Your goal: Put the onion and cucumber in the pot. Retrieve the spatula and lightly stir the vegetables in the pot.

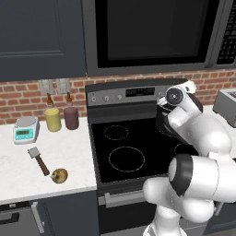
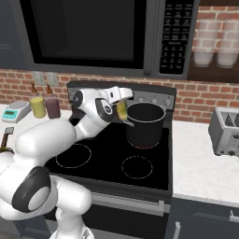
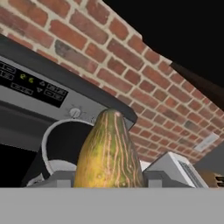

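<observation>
Cucumber [image 3: 109,151]: oblong, yellowish-green with paler lengthwise stripes and orange-brown mottling, tapering to a blunt tip; it stood at lower centre of the hand view, pinched between the jaws of the gripper [image 2: 122,110]. In the right base view it appeared as a small yellow-green piece left of centre, just beside the rim of the pot and near its top edge.

Pot [image 2: 145,124]: dark grey-black cylinder, straight sides, paler rim; it sat on a rear burner of the stove, right of centre in the right base view. In the hand view its open mouth lay at lower left, partly behind the cucumber.

Onion [image 1: 59,175]: small round tan-brown ball with a pale shiny patch; lower left of the left base view, on the counter, close by the end of the spatula handle; whether the two touched could not be told.

Spatula [image 1: 38,159]: flat square grey blade, straight reddish-brown handle, lying flat at left of the left base view.

Surface: white marbled counter [image 1: 69,152] to the left of a black glass cooktop [image 1: 124,152] marked with white burner rings. On the counter toward the wall stood a small scale [image 1: 25,129], a yellow jar [image 1: 52,119] and a dark purplish jar [image 1: 71,117].

Room: red brick backsplash [image 1: 23,99], dark cabinet fronts, a black microwave [image 2: 88,35] across the top of the right base view, and a grey toaster [image 2: 226,131] on the counter at right.
</observation>
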